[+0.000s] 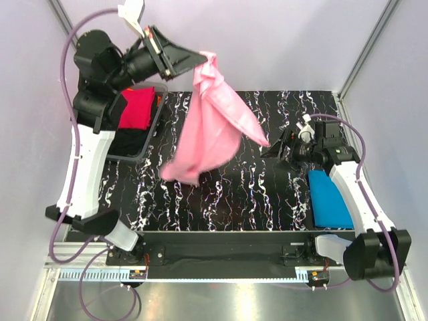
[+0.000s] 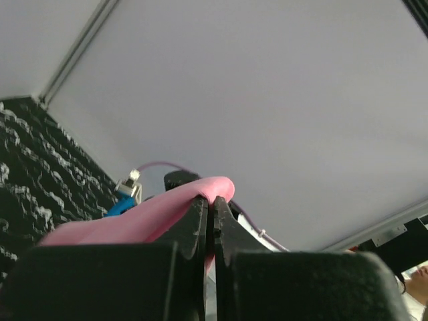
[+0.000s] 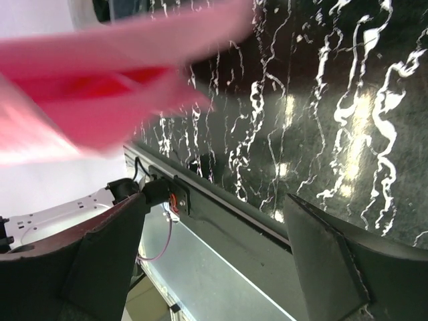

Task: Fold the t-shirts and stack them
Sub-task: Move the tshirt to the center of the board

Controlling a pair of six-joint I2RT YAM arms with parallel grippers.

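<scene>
My left gripper (image 1: 200, 59) is raised high at the back left and shut on an edge of the light pink t-shirt (image 1: 212, 127), which hangs down over the table's middle. In the left wrist view the pink cloth (image 2: 160, 210) is pinched between the closed fingers (image 2: 198, 224). My right gripper (image 1: 276, 148) is open beside the shirt's right corner, not holding it. The pink cloth (image 3: 107, 80) is blurred above it in the right wrist view. A folded bright blue t-shirt (image 1: 329, 198) lies at the right, partly under the right arm.
A grey bin (image 1: 155, 124) at the back left holds crimson (image 1: 137, 107), black and a bit of orange cloth. The black marbled table (image 1: 221, 200) ends at a front rail (image 1: 221, 237). White walls enclose the back and sides.
</scene>
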